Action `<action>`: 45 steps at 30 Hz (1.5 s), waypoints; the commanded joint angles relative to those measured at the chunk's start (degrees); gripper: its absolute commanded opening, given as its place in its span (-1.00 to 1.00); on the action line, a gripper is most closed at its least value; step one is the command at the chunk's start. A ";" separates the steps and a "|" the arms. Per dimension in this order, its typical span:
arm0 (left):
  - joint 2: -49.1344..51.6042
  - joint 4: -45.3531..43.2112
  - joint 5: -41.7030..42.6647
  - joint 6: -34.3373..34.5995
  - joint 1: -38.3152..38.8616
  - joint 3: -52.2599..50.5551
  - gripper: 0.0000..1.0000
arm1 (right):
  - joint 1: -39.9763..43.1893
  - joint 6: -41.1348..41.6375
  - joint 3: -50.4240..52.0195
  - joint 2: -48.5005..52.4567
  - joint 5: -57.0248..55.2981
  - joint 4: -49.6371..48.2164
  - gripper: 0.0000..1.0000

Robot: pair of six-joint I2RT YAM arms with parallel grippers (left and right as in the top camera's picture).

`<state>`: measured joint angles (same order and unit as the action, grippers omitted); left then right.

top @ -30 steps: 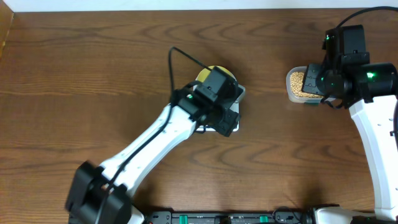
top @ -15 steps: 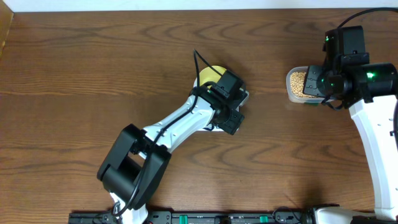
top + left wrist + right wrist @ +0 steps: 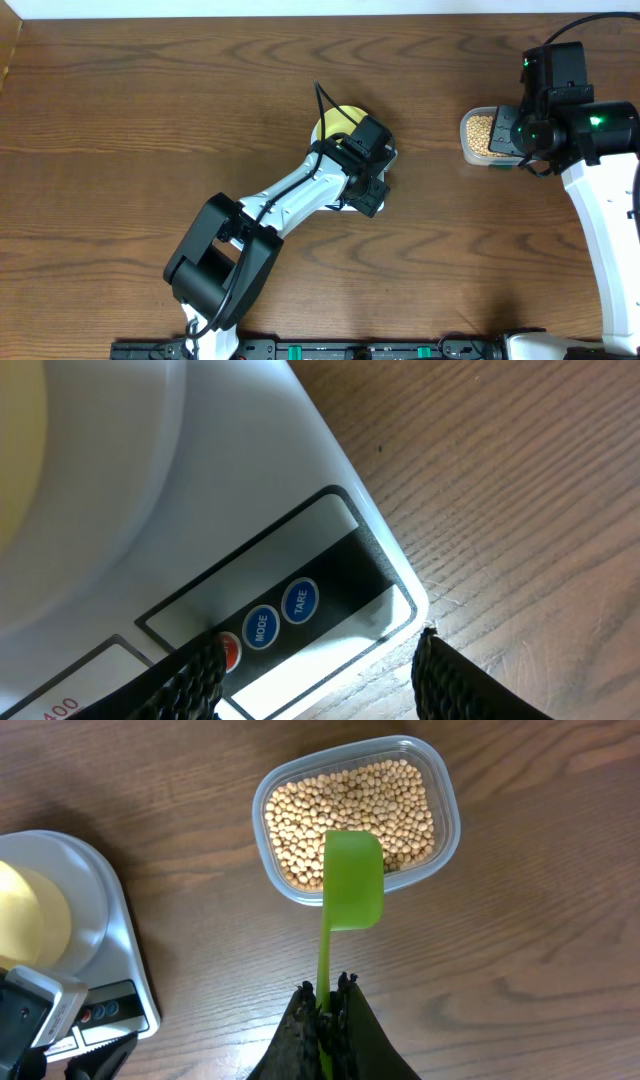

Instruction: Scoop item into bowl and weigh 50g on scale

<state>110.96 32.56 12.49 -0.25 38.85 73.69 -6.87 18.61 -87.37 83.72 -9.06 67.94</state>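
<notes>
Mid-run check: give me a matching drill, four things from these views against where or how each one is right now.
Things:
1. green plastic scoop
2. small tan beans
3. pale yellow-green bowl
4. left gripper

Places or states:
A. open, over the white scale's buttons
B. in the clear plastic tub
C. clamped in the shut right gripper
D. sitting on the scale

Pairs: 1-C, 2-B, 3-D, 4-A
</notes>
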 commanded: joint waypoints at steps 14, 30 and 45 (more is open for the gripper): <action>0.66 -0.83 -0.96 -0.81 1.22 -3.30 0.25 | 0.15 -0.68 -1.05 -0.46 -1.60 -0.09 -0.98; -1.16 2.80 -6.05 0.28 2.56 -3.72 0.39 | 0.15 -0.68 -1.05 -0.46 -1.99 -0.46 -0.98; -31.23 8.11 -15.13 2.23 0.79 -0.83 0.97 | 1.44 -0.72 -1.01 -0.46 -3.50 -1.22 -0.98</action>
<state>83.70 39.40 -0.43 1.37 40.12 72.36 -6.26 18.61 -87.37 83.72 -10.76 66.65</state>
